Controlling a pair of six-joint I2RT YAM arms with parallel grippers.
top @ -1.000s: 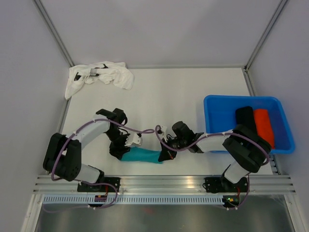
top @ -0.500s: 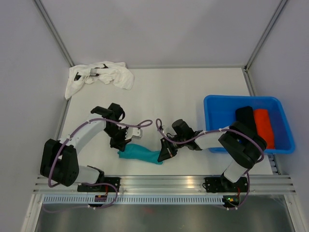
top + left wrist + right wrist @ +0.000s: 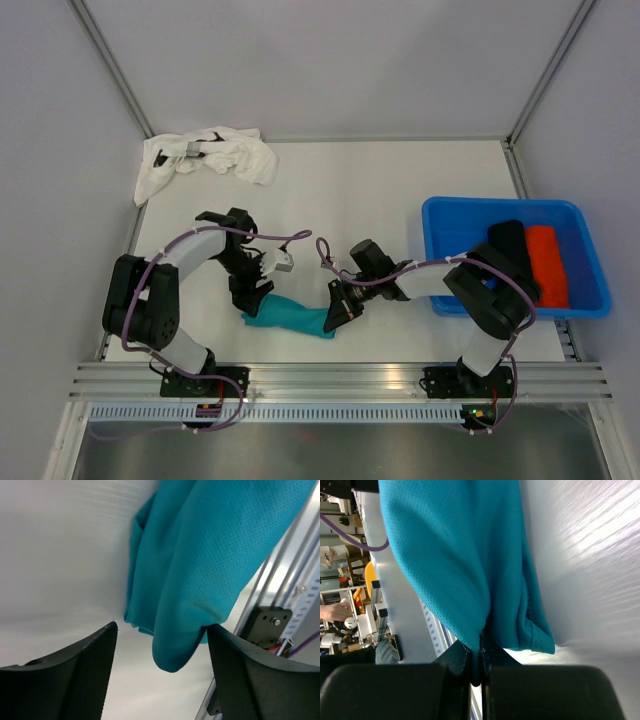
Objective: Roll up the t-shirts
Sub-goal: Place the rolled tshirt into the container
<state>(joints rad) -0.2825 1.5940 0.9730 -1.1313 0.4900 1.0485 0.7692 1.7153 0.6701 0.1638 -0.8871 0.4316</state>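
On the table [image 3: 400, 190] — teal t-shirt [image 3: 290, 317] in right jaws

Teal t-shirt [image 3: 290, 317]: plain, fine pinhole mesh texture. White t-shirt [image 3: 215, 155]: plain, small dark mark. Black t-shirt [image 3: 507, 240] and orange-red t-shirt [image 3: 547, 262]: both plain. Tub [image 3: 440, 215] bright blue. Worktop [image 3: 370, 190] white. Left arm [image 3: 185, 265], right arm [image 3: 430, 285]: white shells, black joints, purple cables [image 3: 283, 237].
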